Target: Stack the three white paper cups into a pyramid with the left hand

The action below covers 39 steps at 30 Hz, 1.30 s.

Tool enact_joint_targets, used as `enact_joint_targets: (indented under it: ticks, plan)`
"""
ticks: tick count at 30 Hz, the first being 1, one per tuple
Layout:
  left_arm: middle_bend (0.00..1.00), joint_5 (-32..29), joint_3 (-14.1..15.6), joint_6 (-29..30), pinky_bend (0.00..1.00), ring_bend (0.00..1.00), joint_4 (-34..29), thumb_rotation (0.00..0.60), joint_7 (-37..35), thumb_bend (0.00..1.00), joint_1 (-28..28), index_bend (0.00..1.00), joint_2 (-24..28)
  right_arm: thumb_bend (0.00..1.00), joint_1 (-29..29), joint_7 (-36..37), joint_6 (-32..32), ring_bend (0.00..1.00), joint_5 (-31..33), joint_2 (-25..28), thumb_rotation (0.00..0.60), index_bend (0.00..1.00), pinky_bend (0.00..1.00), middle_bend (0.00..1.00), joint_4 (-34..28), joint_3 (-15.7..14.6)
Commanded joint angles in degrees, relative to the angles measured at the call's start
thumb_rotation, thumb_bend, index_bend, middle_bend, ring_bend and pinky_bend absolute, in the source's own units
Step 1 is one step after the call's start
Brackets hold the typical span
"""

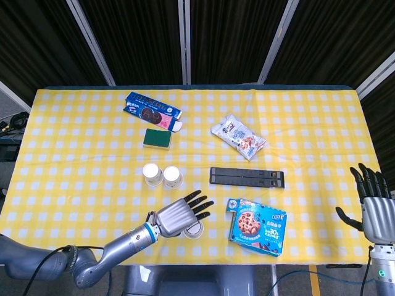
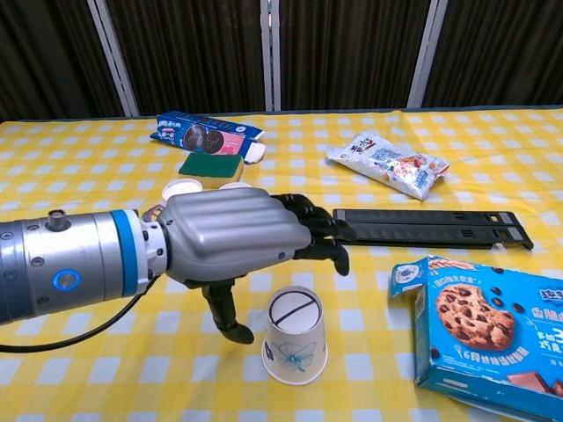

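Left hand [image 2: 236,239] reaches out low over the near edge of the table [image 1: 74,154], palm down, fingers extended and spread, thumb hanging beneath, apparently holding nothing. Right hand [image 1: 376,209] upright off the near right corner, fingers apart, empty.

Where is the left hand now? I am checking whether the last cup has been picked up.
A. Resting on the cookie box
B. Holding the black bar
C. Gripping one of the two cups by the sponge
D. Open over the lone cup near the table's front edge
D: the left hand hangs over the lone cup, fingers extended and thumb beside it, not closed around it.
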Motion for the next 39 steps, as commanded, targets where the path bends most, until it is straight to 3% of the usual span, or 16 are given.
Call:
enact_joint_targets:
  ticks: [1,13,18,29,39]
  plan:
    - [0.00,-0.49,0.05,-0.22,0.00,0.00,0.20,0.600,0.47,0.18,-0.18,0.36,-0.45,0.10,0.01,0.04,-0.03,0.00,-0.02,0.01,0.600,0.05,0.00,0.00,0.02,-0.01]
    - [0.00,-1.70,0.09,0.15,0.00,0.00,0.15,0.600,0.40,0.24,-0.12,0.45,-0.50,0.10,-0.08,-0.02,0.05,0.00,-0.18,0.07,0.600,0.05,0.00,0.00,-0.09,-0.09]
    - [0.00,-1.15,-0.53,1.74,0.00,0.00,-0.77,0.600,-0.97,0.24,0.52,0.44,1.52,0.10,-0.06,-0.30,0.06,0.00,-0.31,0.01,0.600,0.05,0.00,0.00,-0.08,-0.14]
    - [0.00,-2.12,-5.87,8.20,0.00,0.00,-4.85,0.600,-7.10,0.23,3.23,0.43,12.25,0.10,-0.13,-1.10,0.39,0.00,-0.88,-0.14,0.600,0.05,0.00,0.00,-0.46,-0.36]
    - [0.00,-9.02,-9.91,7.23,0.00,0.00,-3.25,0.600,-9.36,0.23,2.63,0.43,17.20,0.10,0.06,-0.89,-0.28,0.00,-0.22,-0.20,0.600,0.05,0.00,0.00,-0.21,-0.17]
